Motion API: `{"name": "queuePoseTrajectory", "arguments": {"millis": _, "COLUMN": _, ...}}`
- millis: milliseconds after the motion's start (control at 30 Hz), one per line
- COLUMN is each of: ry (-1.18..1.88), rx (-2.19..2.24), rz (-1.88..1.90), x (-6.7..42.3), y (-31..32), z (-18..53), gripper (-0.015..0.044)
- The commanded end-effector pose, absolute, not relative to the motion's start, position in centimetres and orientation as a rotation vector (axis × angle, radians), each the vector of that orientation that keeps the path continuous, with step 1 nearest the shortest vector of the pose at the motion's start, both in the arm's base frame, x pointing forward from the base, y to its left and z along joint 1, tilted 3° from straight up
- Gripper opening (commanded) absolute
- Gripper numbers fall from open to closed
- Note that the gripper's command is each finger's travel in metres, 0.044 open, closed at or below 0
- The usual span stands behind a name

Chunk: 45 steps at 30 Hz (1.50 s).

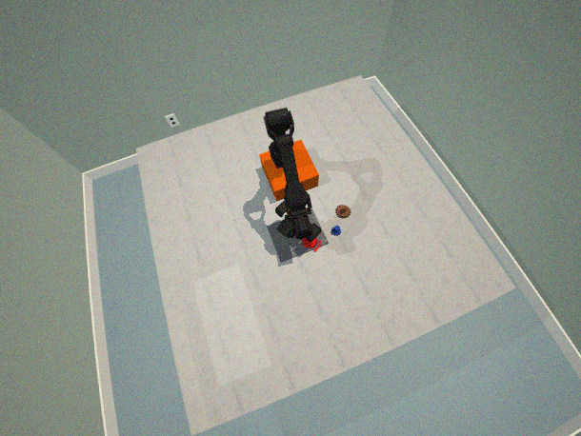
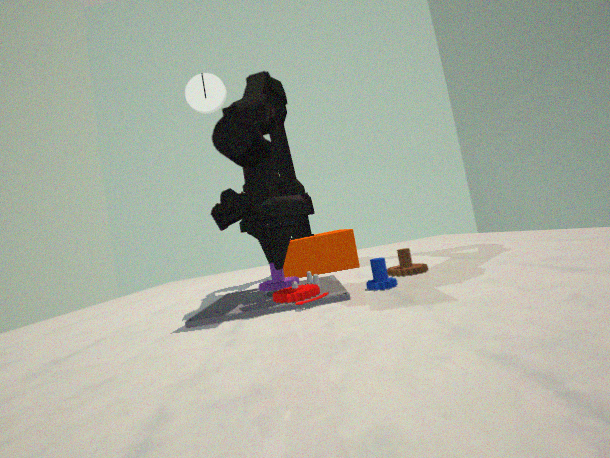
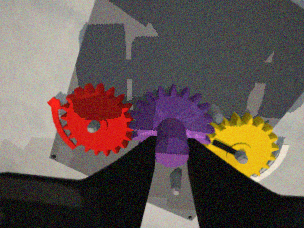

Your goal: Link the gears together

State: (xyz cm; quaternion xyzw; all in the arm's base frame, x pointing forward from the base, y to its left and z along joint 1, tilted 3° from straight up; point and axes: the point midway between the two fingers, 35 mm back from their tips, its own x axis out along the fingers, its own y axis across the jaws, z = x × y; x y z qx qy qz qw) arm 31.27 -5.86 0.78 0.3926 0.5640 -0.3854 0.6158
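The kind of place is hard to tell; it looks like a bare room with plain grey-green walls (image 1: 286, 43) (image 2: 350, 125), a white two-hole wall outlet (image 1: 171, 120), pale skirting board (image 1: 92, 286) and a blue-grey floor (image 1: 138, 333); a round white disc with one black line (image 2: 205, 93) shows against the wall.

Colours noted: gear (image 3: 172, 107) (image 2: 276, 284) purple; driver gear (image 1: 310, 243) (image 2: 297, 292) (image 3: 107, 132) & its arrow (image 1: 317, 246) (image 2: 312, 299) (image 3: 61, 127) red; output gear (image 3: 255, 142) yel. w/ blk stripe (image 3: 225, 146); small gear (image 1: 336, 230) (image 2: 381, 282) blue; lg. gear (image 1: 349, 211) (image 2: 409, 270) brn; board (image 1: 284, 254) (image 2: 220, 309) (image 3: 200, 50) grey.
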Motion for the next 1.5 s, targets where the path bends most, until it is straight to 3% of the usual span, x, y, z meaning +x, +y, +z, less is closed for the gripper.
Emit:
{"name": "queuePoseTrajectory", "arguments": {"millis": 0, "ry": 1.285, "rx": 0.938, "rz": -0.913, "x": 31.31, "y": -5.89, "z": 0.67, "gripper": 0.0000}}
{"name": "queuePoseTrajectory", "arguments": {"millis": 733, "ry": 1.378, "rx": 0.697, "rz": -0.691, "x": 31.31, "y": -5.88, "z": 0.39, "gripper": 0.0000}}
{"name": "queuePoseTrajectory", "arguments": {"millis": 1200, "ry": 1.334, "rx": 0.821, "rz": -0.805, "x": 31.37, "y": -5.77, "z": -0.01, "gripper": 0.0000}}
{"name": "queuePoseTrajectory", "arguments": {"millis": 1367, "ry": 1.335, "rx": 0.820, "rz": -0.804, "x": 31.32, "y": -5.84, "z": 0.50, "gripper": 0.0131}}
{"name": "queuePoseTrajectory", "arguments": {"millis": 1467, "ry": 1.335, "rx": 0.820, "rz": -0.804, "x": 31.32, "y": -5.84, "z": 0.50, "gripper": 0.0140}}
